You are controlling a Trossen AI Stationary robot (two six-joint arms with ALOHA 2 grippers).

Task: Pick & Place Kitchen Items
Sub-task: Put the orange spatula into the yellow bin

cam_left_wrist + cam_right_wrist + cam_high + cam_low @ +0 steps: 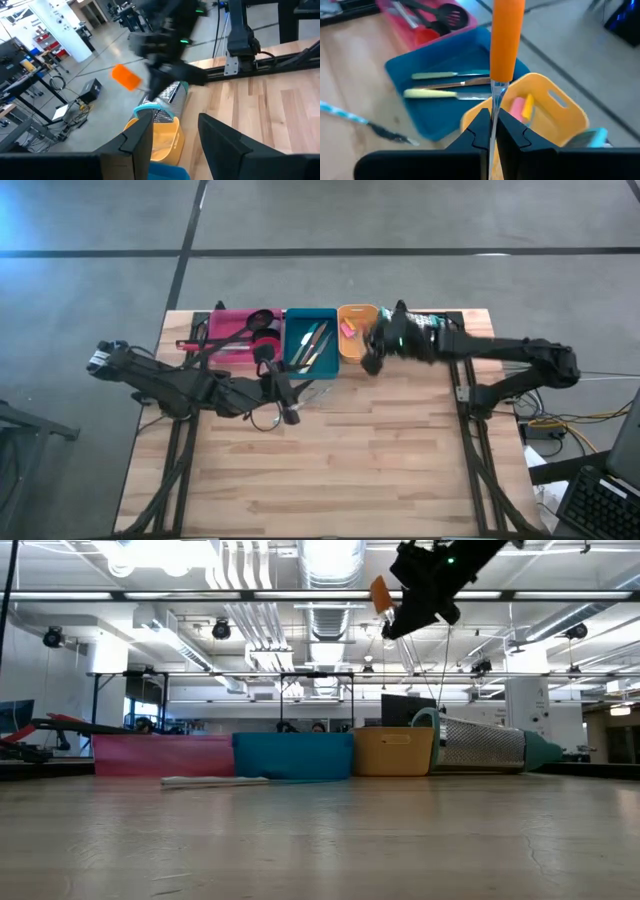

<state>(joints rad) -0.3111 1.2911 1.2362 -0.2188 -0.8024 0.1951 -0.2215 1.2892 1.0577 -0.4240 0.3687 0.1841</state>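
Observation:
My right gripper is shut on an orange-handled utensil with a thin metal shaft, held high above the orange tray; it also shows in the low view. My left gripper is open and empty, high over the table in front of the teal tray. The pink tray holds a black slotted turner and a red spoon. Thin knives lie in the teal tray. Pink and yellow pieces lie in the orange tray. My right gripper pinches the utensil's thin metal shaft between its two fingertips. The shaft runs along the fingers, and the orange handle sticks out beyond their tips. The utensil is lifted clear, above the orange tray.
A metal grater with a teal end lies right of the orange tray. A thin light-blue striped stick lies on the table in front of the trays. The near half of the wooden table has free room.

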